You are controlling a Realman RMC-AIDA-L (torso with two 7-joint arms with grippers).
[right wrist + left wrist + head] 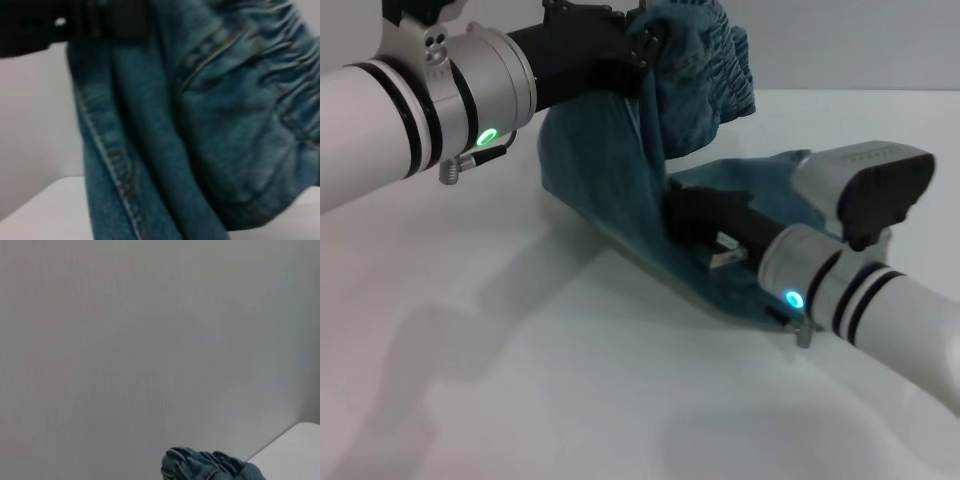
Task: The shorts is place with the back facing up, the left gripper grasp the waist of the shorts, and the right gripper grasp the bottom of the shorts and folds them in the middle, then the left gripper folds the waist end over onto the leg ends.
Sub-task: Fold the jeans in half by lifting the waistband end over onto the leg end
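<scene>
White surface, pale wall behind; denim shorts mid-surface, waist lifted high, pinched by left gripper; right gripper pinching cloth lower down; soft, floppy, medium-weight — hold bunched elastic band

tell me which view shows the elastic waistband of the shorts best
The right wrist view: the waistband shows at the upper right, puckers clear. The head view shows it bunched at the left pincer. The left wrist view catches only a ruffled bit at the frame's edge.

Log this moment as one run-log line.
left gripper: shut on waist of the shorts, raised | right gripper: low on the bottom of the shorts, near table | mid-fold
</scene>
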